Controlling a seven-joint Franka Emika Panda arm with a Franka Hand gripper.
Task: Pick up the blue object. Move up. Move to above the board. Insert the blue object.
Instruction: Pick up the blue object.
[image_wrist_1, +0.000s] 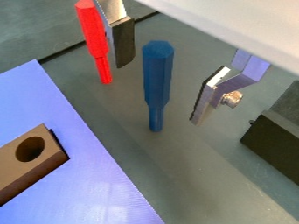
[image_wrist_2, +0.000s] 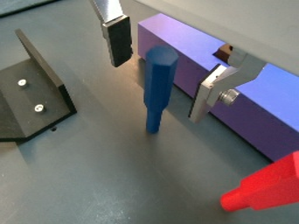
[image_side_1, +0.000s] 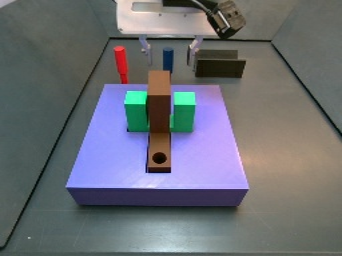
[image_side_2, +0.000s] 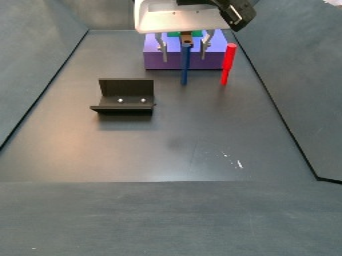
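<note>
The blue object (image_wrist_1: 158, 77) is a thin blue peg standing upright on the grey floor, its narrow end down. It also shows in the wrist view (image_wrist_2: 156, 86) and in both side views (image_side_1: 168, 56) (image_side_2: 183, 64). My gripper (image_wrist_1: 162, 87) (image_wrist_2: 158, 87) is open and straddles the peg, one finger (image_wrist_1: 121, 42) on each side, with a gap to both. The board (image_side_1: 159, 118) is a brown strip with a round hole near its near end. It lies on the lavender slab (image_side_1: 201, 160) between green blocks (image_side_1: 136, 110). Its holed end shows in a wrist view (image_wrist_1: 26, 156).
A red peg (image_wrist_1: 94, 40) (image_side_1: 119, 63) (image_side_2: 229, 62) stands upright close beside the blue one. The dark fixture (image_wrist_2: 30, 92) (image_side_1: 221, 67) (image_side_2: 123, 96) stands on the floor on the other side. The lavender slab (image_wrist_2: 239, 96) rises right next to one finger.
</note>
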